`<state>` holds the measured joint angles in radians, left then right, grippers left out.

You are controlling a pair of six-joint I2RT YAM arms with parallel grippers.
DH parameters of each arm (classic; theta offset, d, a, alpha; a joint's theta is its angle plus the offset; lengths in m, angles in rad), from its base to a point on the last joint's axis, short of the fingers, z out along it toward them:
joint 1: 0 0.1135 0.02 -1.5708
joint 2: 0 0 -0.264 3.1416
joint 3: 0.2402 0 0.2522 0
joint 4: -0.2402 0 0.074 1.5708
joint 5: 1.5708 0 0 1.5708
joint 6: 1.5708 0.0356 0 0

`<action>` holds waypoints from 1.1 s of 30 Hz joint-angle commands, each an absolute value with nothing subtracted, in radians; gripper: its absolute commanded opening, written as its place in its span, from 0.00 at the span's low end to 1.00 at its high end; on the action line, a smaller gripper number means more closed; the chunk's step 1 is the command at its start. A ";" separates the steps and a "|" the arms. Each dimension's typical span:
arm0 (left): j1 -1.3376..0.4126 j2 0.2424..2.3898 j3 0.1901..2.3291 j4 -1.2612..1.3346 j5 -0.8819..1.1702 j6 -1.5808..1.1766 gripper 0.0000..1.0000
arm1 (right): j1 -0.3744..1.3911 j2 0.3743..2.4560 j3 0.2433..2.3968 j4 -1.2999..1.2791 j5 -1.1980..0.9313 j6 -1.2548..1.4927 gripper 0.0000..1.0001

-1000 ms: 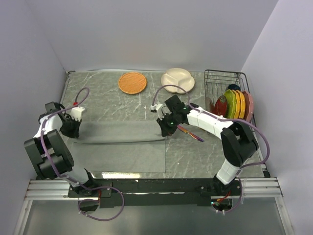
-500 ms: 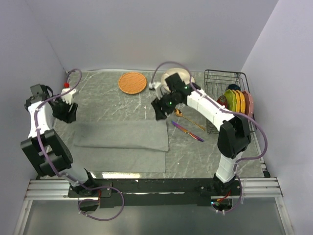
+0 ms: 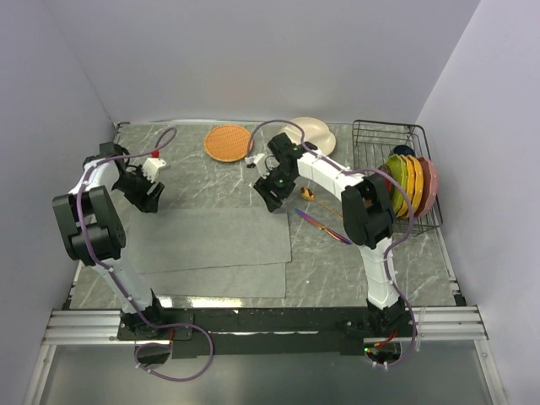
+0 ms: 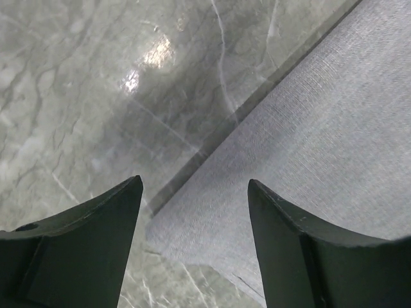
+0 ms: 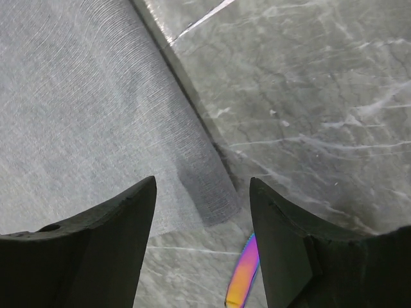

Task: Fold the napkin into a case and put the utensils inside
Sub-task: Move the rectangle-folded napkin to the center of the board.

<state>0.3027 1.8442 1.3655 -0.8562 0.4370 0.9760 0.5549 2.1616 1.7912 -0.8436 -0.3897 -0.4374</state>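
Your left end effector (image 3: 146,193) and right end effector (image 3: 268,197): both released, empty, over far corners of folded napkin (image 3: 211,240) on tabletop (image 3: 194,175); knife (image 3: 321,226), spoon (image 3: 307,194) lie right of napkin.

One view looks down from high behind the near edge over the whole table (image 3: 194,169). Each wrist view looks down closely at a napkin (image 3: 211,240) corner, also seen from overhead.

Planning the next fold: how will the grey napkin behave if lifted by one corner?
Probably floppy: the napkin lies flat in two folded layers. Its fine weave in the wrist views likely grips well. Seemingly thin and light, so layers may shift.
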 commanded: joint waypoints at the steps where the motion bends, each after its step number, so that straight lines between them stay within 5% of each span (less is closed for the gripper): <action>1: 0.270 1.874 1.364 -0.824 0.407 1.054 0.72 | 0.581 2.141 1.784 -0.859 -0.391 -0.494 0.66; 5: 0.259 1.891 1.345 -0.807 0.370 1.080 0.69 | 0.583 2.135 1.738 -0.836 -0.368 -0.520 0.56; 8: 0.244 1.894 1.333 -0.813 0.353 1.098 0.61 | 0.580 2.146 1.736 -0.804 -0.328 -0.515 0.36; 9: 0.239 1.898 1.332 -0.808 0.350 1.095 0.51 | 0.577 2.152 1.740 -0.790 -0.315 -0.508 0.18; 12: 0.227 1.913 1.345 -0.784 0.337 1.043 0.25 | 0.572 2.178 1.785 -0.744 -0.253 -0.485 0.00; 18: 0.203 1.994 1.468 -0.720 0.330 0.888 0.01 | 0.520 2.285 2.038 -0.701 -0.123 -0.436 0.00; 26: 0.195 2.163 1.739 -0.650 0.279 0.658 0.02 | 0.502 2.355 2.154 -0.614 0.028 -0.451 0.05; 29: 0.207 2.189 1.842 -0.738 0.285 0.620 0.28 | 0.500 2.349 2.243 -0.684 0.003 -0.411 0.50; 30: 0.215 2.175 1.847 -0.753 0.299 0.617 0.41 | 0.500 2.330 2.232 -0.695 0.003 -0.400 0.57; 33: 0.255 2.029 1.746 -0.761 0.359 0.592 0.55 | 0.499 2.217 2.121 -0.707 -0.058 -0.341 0.61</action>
